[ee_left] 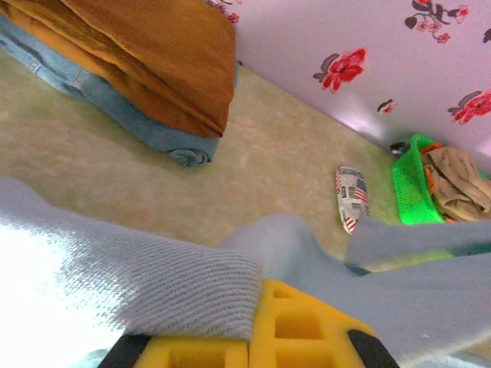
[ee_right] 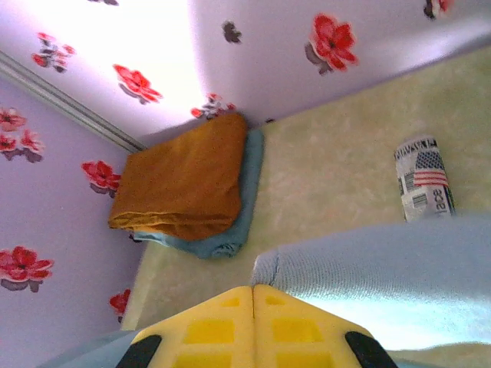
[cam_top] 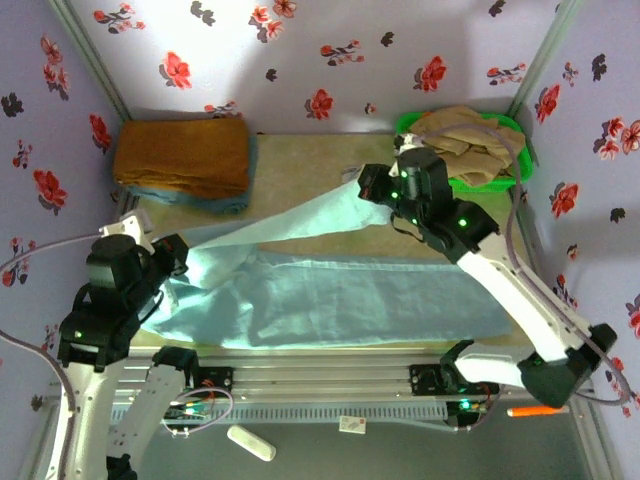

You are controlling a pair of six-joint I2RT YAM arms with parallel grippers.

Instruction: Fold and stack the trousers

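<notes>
One pair of pale aqua-blue, thin-fabric trousers (cam_top: 350,300) covers most of the pale table (cam_top: 310,160), its long axis running side to side. One leg lies flat, stretching from under the left pincer (cam_top: 183,252) toward the right arm's base. The other is lifted in a taut band slanting up to the right pincer (cam_top: 366,186). Both pincers (two in all) are pressed together, each pinching that raised leg. Beyond the left pincer sits one folded mustard-brown cloth (cam_top: 180,155) on one folded blue cloth (cam_top: 225,205). Just right of the right pincer stands one green plastic basket (cam_top: 408,124) holding a beige-tan garment (cam_top: 475,145). Ahead of the right pincer lies one small flag-printed roll (ee_right: 422,178).
</notes>
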